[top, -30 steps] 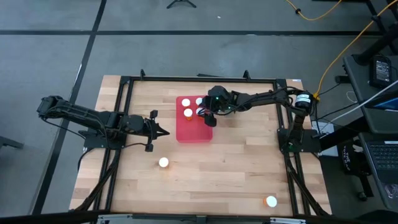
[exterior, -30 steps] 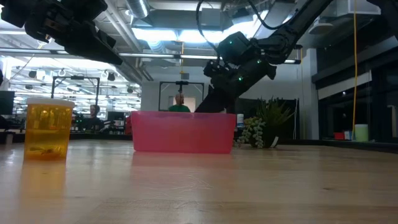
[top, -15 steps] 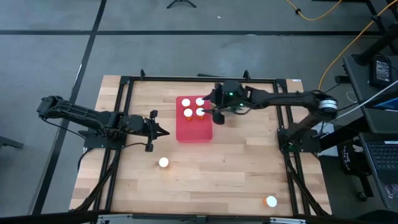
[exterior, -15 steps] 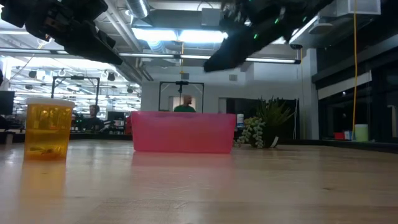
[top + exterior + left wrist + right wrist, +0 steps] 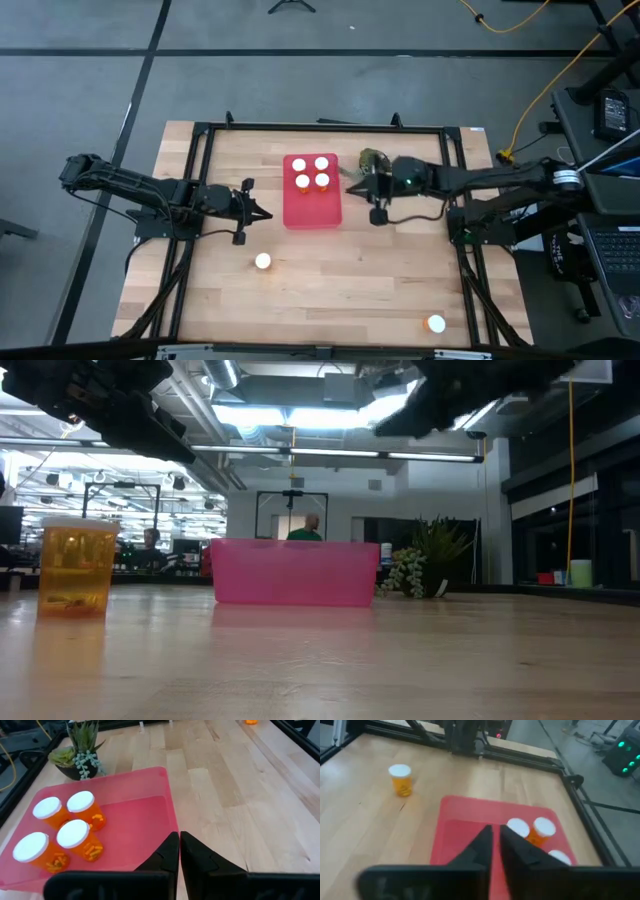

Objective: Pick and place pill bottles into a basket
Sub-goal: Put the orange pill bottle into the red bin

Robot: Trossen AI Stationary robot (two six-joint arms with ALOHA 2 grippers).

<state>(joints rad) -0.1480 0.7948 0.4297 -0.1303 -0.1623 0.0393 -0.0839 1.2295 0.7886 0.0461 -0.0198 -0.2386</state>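
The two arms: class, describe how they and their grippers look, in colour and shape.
Both arms are dark, slim and jointed. Each gripper, left and right, ends in two dark tapered fingers. The right arm shows small green lights near its wrist.

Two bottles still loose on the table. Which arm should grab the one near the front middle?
Left, probably. The left gripper waits beside the basket, close to that bottle, fingers shut and empty. The right gripper sits on the basket's far side, so it would have to cross over.
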